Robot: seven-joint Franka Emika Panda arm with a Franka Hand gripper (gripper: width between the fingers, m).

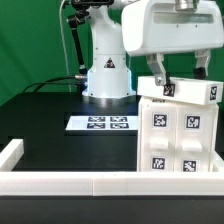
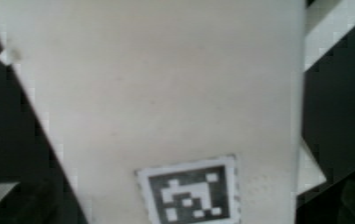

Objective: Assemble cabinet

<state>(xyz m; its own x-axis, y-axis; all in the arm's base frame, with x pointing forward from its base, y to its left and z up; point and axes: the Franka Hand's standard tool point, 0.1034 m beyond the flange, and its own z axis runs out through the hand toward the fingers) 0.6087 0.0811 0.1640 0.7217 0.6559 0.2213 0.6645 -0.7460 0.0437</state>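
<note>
The cabinet's large white box body (image 1: 178,140) stands on the black table at the exterior view's right, several square tags on its front. A white panel block (image 1: 185,92) lies tilted across its top. My gripper (image 1: 181,70) straddles that panel, its two dark fingers (image 1: 157,72) spread wide apart and open, gripping nothing. The wrist view is filled by a white panel surface (image 2: 156,100) carrying one tag (image 2: 192,190). Whether the fingertips touch the panel cannot be told.
The marker board (image 1: 100,123) lies flat on the table in front of the arm's white base (image 1: 107,75). A low white border rail (image 1: 60,180) runs along the near edge and up the exterior view's left side.
</note>
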